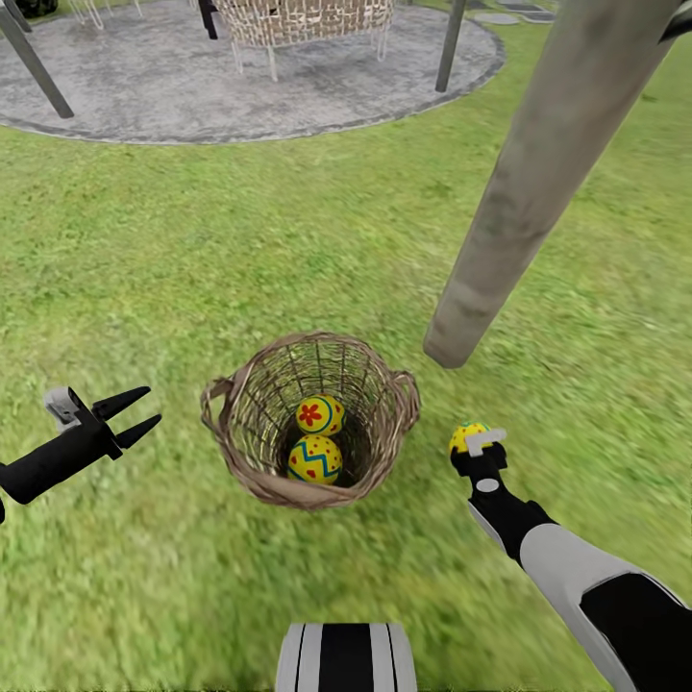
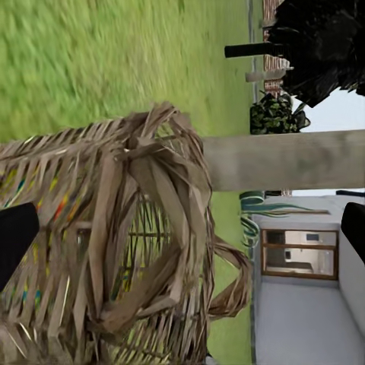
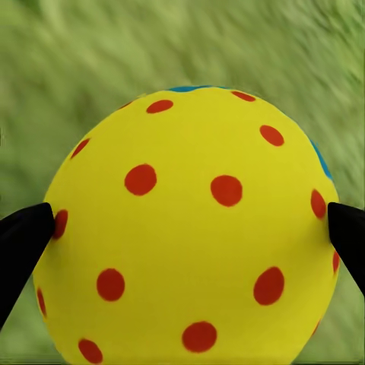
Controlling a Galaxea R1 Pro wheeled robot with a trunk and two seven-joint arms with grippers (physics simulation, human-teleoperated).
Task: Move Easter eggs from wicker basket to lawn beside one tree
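The wicker basket [image 1: 309, 418] stands on the lawn [image 1: 240, 250] just in front of me, its woven side [image 2: 114, 251] close in the left wrist view. Two Easter eggs lie inside: one with a red flower [image 1: 319, 415], one with blue zigzags [image 1: 314, 458]. My right gripper [image 1: 469, 442] is shut on the third egg [image 3: 190, 228], yellow with red dots, held over the grass right of the basket, below the tree trunk's base. The pale tree trunk [image 1: 538, 183] leans up at the right. My left gripper [image 1: 142, 411] hangs open left of the basket.
A grey paved circle [image 1: 240, 77] with metal-legged furniture [image 1: 298, 24] and poles lies at the back. A white house [image 2: 304, 281] and dark bushes [image 2: 277, 114] show past the trunk in the left wrist view. Open grass spreads around the basket and trunk.
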